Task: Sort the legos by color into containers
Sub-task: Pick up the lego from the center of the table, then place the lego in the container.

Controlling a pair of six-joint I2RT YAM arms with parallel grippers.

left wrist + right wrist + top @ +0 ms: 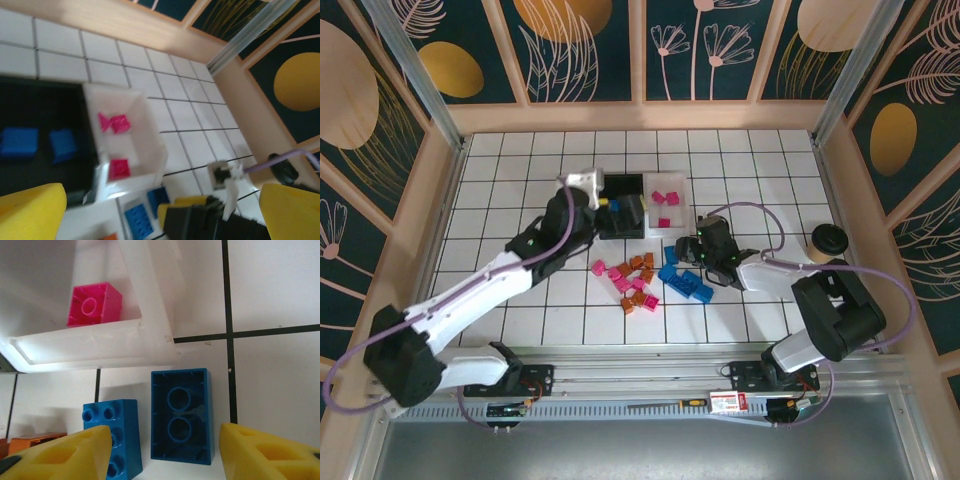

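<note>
Two blue legos [182,415] beside white tray [156,327] rim, under right claw [165,452].

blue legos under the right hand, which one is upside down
The blue lego on the right in the right wrist view: it shows its hollow underside with two round tubes, while the blue lego beside it shows its studs.

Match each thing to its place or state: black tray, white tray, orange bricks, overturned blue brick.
Things:
1. black tray
2. white tray
3. orange bricks
4. overturned blue brick

States:
a. holds pink bricks
b. hollow side up on the table
c. holds blue bricks
d. scattered in the mixed pile

Pairs: 1-c, 2-a, 3-d, 4-b.
</note>
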